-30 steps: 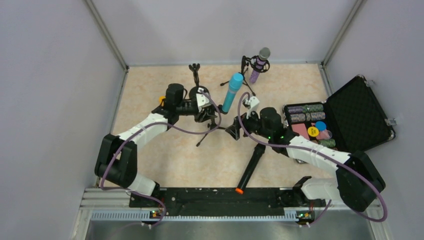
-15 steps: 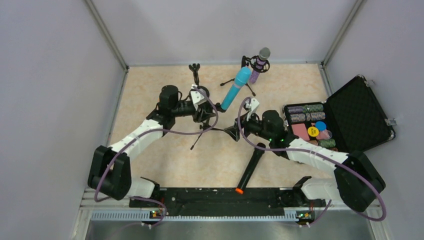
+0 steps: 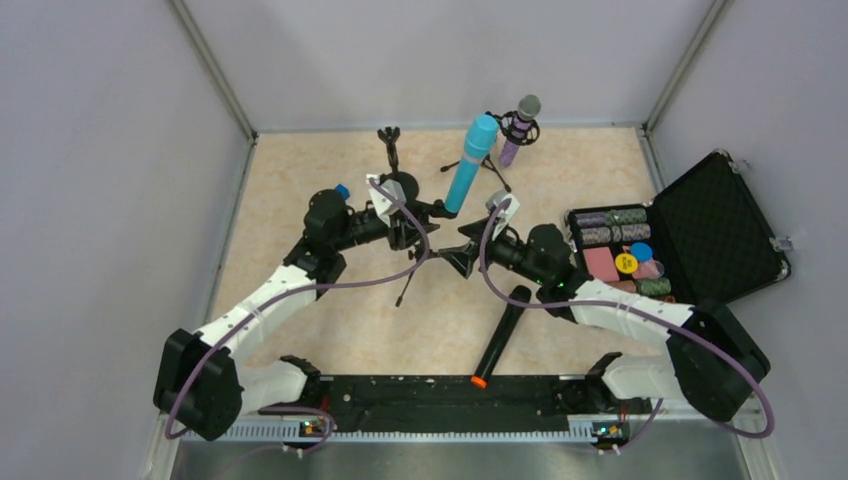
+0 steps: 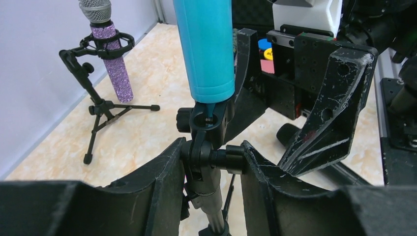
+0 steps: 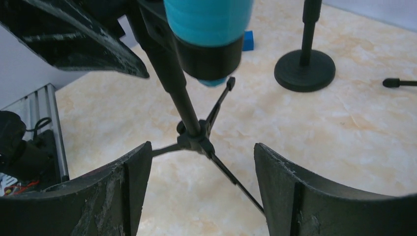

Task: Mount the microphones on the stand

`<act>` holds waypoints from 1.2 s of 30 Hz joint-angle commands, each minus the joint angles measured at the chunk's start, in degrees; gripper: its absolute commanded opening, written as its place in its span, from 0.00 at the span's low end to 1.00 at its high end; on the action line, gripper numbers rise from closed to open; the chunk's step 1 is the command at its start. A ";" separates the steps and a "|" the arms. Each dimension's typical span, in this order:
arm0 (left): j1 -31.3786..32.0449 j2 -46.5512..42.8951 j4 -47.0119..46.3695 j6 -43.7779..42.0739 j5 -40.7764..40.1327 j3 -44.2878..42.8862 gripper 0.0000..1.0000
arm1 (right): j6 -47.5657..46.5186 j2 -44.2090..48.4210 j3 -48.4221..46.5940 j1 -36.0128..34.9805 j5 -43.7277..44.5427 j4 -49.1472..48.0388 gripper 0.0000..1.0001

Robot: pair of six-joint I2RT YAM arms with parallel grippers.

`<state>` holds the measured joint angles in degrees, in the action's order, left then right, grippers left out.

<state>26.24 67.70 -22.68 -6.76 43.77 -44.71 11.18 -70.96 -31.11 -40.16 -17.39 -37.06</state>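
Observation:
The light blue microphone (image 3: 470,165) sits in the clip of a black tripod stand (image 3: 412,268), tilted up toward the back. My left gripper (image 3: 412,214) is shut on that stand's swivel joint (image 4: 209,156), just under the blue microphone (image 4: 204,49). My right gripper (image 3: 466,256) is open and empty beside the stand; its fingers flank the tripod hub (image 5: 194,139) without touching it. The glittery purple microphone (image 3: 518,126) stands in its own tripod stand at the back and also shows in the left wrist view (image 4: 110,64). The black microphone (image 3: 497,340) with the orange end lies on the table.
An empty stand (image 3: 390,146) with a round base (image 5: 305,69) stands at the back centre. An open black case (image 3: 715,225) of poker chips lies at the right. A small blue block (image 3: 342,191) lies near the left arm. The walls are close behind.
My left arm has moved mainly upward, lifting the stand and blue microphone. The microphone now points more upright. My right gripper has risen a little and turned.

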 commanded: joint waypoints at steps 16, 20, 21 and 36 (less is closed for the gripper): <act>11.58 -5.51 -29.50 14.40 -20.50 5.22 0.00 | 3.89 -7.72 -2.56 -5.84 4.88 -14.71 0.62; 12.22 -5.61 -31.25 16.69 -21.14 4.80 0.00 | 2.09 -8.85 -2.76 -6.67 7.54 -14.60 0.53; 12.44 -5.63 -31.21 16.92 -21.22 4.68 0.00 | 1.79 -9.11 -2.94 -6.77 7.99 -14.40 0.49; 12.96 -8.86 -21.81 17.13 -27.79 2.13 0.00 | -2.48 -9.86 -4.15 -8.13 15.06 -8.42 0.00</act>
<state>38.65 63.20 -40.53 9.06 19.77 -38.76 10.17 -80.07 -32.80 -47.92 -7.92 -48.05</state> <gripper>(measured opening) 0.460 0.340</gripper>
